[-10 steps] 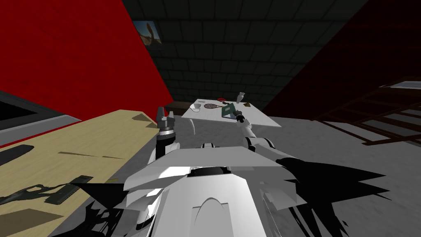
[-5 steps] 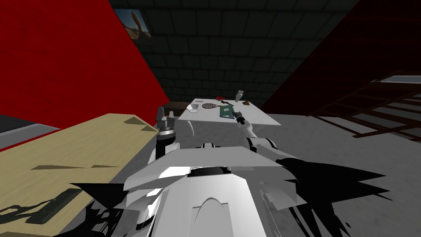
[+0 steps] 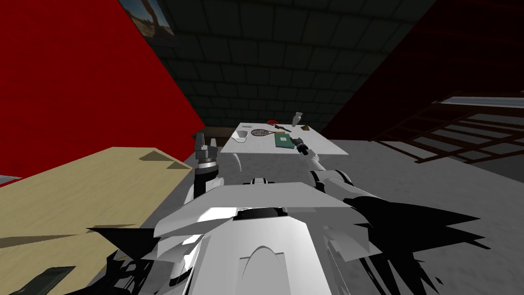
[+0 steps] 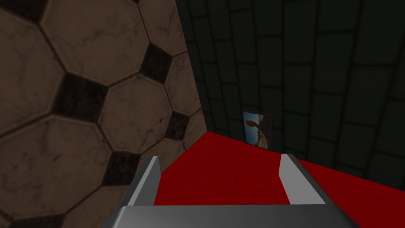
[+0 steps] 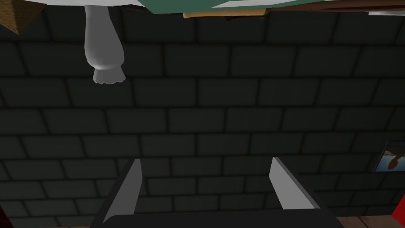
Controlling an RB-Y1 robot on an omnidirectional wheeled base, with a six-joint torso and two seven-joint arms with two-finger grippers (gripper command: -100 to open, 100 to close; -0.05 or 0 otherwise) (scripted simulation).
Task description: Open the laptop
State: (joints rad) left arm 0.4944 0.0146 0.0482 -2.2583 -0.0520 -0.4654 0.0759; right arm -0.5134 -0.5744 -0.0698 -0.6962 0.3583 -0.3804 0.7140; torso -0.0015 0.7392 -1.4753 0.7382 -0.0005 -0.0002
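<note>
Judging from how things lie, you have the approach nearly made and the opening itself not done; the laptop (image 3: 284, 140), a flat green slab, lies on the white table (image 3: 330, 147) close to its near edge and about midway along it, and its lid looks down, though the head view is too small to be sure; the right gripper (image 3: 296, 141) reaches out to that near edge, just beside the laptop's right side, and you cannot tell from here whether it touches; in the right wrist view its two fingers (image 5: 128, 190) stand apart with nothing between them, pointing level at a dark brick wall, while the laptop's green edge (image 5: 178, 7) and a white vase (image 5: 102, 47) sit well beyond the tips; the vase stands by the table's far edge, a white bowl (image 3: 240, 135) by its left edge; the left gripper (image 3: 200, 138) hangs raised well short of the table, on the robot's left, its fingers (image 4: 149, 180) apart and empty; what is left, in my judgement, is all of the real work: bring the right fingertips to the lid's front lip, catch it, and swing it up about the hinge.
</note>
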